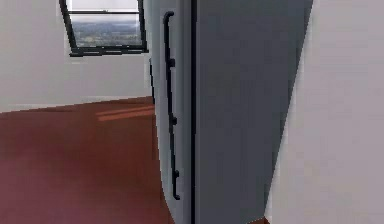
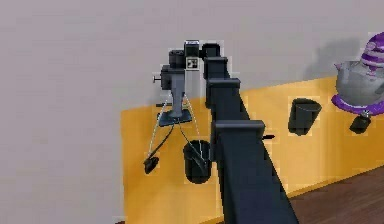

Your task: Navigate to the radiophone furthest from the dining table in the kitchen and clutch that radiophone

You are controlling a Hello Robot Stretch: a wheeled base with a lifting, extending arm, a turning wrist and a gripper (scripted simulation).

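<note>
Out to the arm's side, a yellow counter (image 2: pixel 290 160) is running along a grey wall (image 2: pixel 70 80), and the dark arm (image 2: pixel 235 130) is reaching across it from the bottom edge. At its far end the claw (image 2: pixel 178 150) is hanging its two thin fingers (image 2: pixel 163 135) down over the counter's left part. A black cup-shaped thing (image 2: pixel 197 160) is sitting right at the fingers, and the smaller dark blob (image 2: pixel 152 163) just left of it is the claw's own left fingertip. I cannot tell whether the claw is gripping anything, or whether it is touching the cup-shaped thing. Farther right, a second black cup-shaped thing (image 2: pixel 303 115) and a small dark blob (image 2: pixel 358 123) are resting on the counter, with a purple and silver appliance (image 2: pixel 360 78) standing at the arm side view's right edge. Any of these dark shapes but the fingertip could be the radiophone; they are too small for me to say which. Ahead, a tall grey fridge (image 1: pixel 240 100) with a dark handle (image 1: pixel 170 110) is looming close, a window (image 1: pixel 105 25) is showing on the forward view's left, and red-brown floor (image 1: pixel 70 160) is spreading below
</note>
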